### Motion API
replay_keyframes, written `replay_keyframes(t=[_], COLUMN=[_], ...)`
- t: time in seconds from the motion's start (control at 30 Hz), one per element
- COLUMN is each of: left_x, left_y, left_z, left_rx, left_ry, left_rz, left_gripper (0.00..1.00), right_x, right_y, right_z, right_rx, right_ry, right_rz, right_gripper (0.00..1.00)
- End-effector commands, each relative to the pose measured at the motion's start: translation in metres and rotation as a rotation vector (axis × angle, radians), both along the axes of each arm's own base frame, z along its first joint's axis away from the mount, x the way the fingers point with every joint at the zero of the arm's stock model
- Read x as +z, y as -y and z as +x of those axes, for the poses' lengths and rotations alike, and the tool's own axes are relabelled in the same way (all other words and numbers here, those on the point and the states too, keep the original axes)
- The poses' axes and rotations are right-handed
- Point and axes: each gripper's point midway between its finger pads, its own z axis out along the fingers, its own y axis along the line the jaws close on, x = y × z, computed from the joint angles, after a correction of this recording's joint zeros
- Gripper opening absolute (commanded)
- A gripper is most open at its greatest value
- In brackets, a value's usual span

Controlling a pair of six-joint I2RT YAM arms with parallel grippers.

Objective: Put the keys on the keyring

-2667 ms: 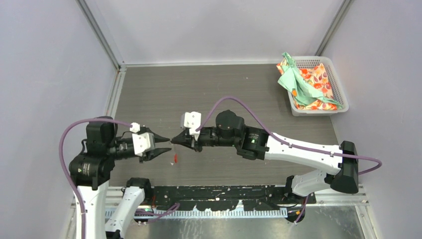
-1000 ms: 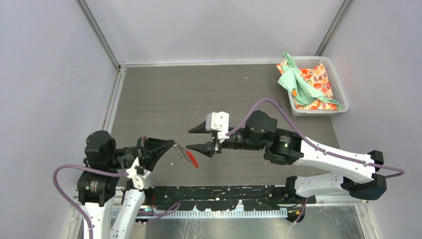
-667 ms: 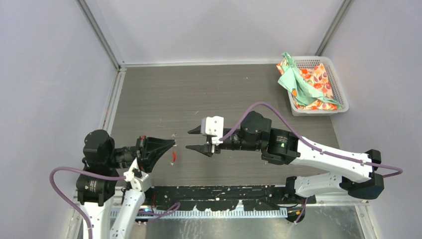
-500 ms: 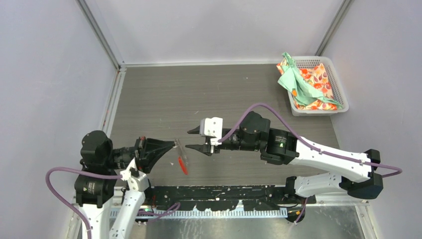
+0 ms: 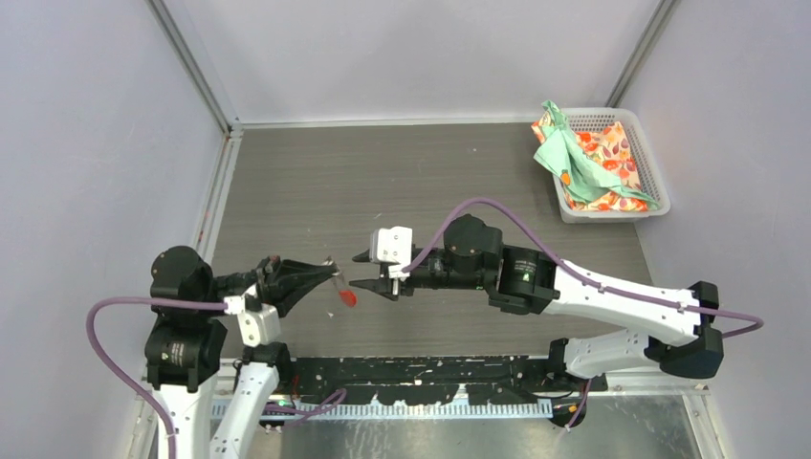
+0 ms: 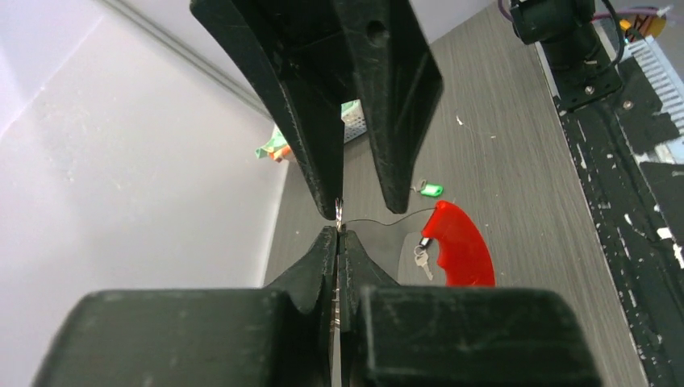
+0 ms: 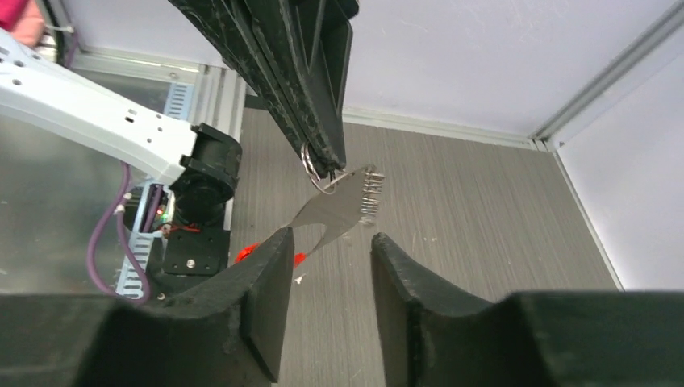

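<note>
My left gripper (image 5: 330, 267) is shut on the keyring (image 7: 311, 165), pinching its thin metal ring edge-on between the fingertips (image 6: 327, 242). From the ring hang a flat silver piece (image 7: 343, 210) and the red tab (image 6: 460, 246), with a small silver key (image 6: 421, 260) on the table below. In the top view the tab (image 5: 346, 298) dangles well above the table. My right gripper (image 5: 361, 271) faces the left one, open, its fingers (image 7: 266, 298) short of the silver piece. A green-tagged key (image 6: 430, 190) lies on the table beyond.
A white basket (image 5: 650, 182) with green and floral cloths (image 5: 574, 153) stands at the back right. Grey walls close in the table on three sides. The black rail (image 5: 430, 378) with the arm bases runs along the near edge.
The right gripper has moved left toward the left gripper's tips and its jaws have opened. The keyring's red tab has swung about under the left gripper, which has closed.
</note>
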Motion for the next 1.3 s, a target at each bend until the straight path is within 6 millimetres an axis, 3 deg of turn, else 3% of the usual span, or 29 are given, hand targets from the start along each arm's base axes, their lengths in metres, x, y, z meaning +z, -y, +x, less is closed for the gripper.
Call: replay_keyframes(t=[0.0,0.13,0.2,0.3,0.4,0.53,0.87,1.03,1.27], left_x=[0.012,-0.002,-0.012,-0.022,-0.028,-0.035,-0.039,-0.039,-0.039], left_y=[-0.001,0.0,0.0,0.0,0.0,-0.001,-0.002,-0.002,-0.003], left_z=[0.015,0.022,0.026,0.029,0.031,0.031,0.024,0.021,0.018], left_rx=[0.053,0.069,0.076,0.076,0.078,0.079,0.081,0.081,0.082], left_ry=[-0.125,-0.248,-0.29,-0.293,-0.283,-0.298,-0.261,-0.262,-0.264], left_rz=[-0.063,-0.079,-0.08,-0.072,-0.065,-0.047,-0.031,-0.032,-0.035], left_gripper=[0.0,0.0,0.0,0.0,0.0,0.0,0.0,0.0,0.0], right_x=[0.03,-0.001,-0.028,-0.08,-0.129,-0.181,-0.265,-0.296,-0.321], right_y=[0.017,0.085,0.121,0.162,0.182,0.186,0.151,0.144,0.146], right_z=[0.029,0.118,0.147,0.174,0.184,0.189,0.211,0.224,0.233], right_rx=[-0.171,-0.533,-0.642,-0.811,-0.914,-0.952,-0.929,-0.951,-0.989], right_ry=[-0.017,-0.29,-0.42,-0.541,-0.658,-0.722,-0.968,-0.994,-0.982], right_rz=[0.081,0.167,0.205,0.16,0.1,0.009,-0.079,-0.119,-0.165], right_gripper=[0.52,0.65,0.69,0.71,0.69,0.61,0.52,0.47,0.45])
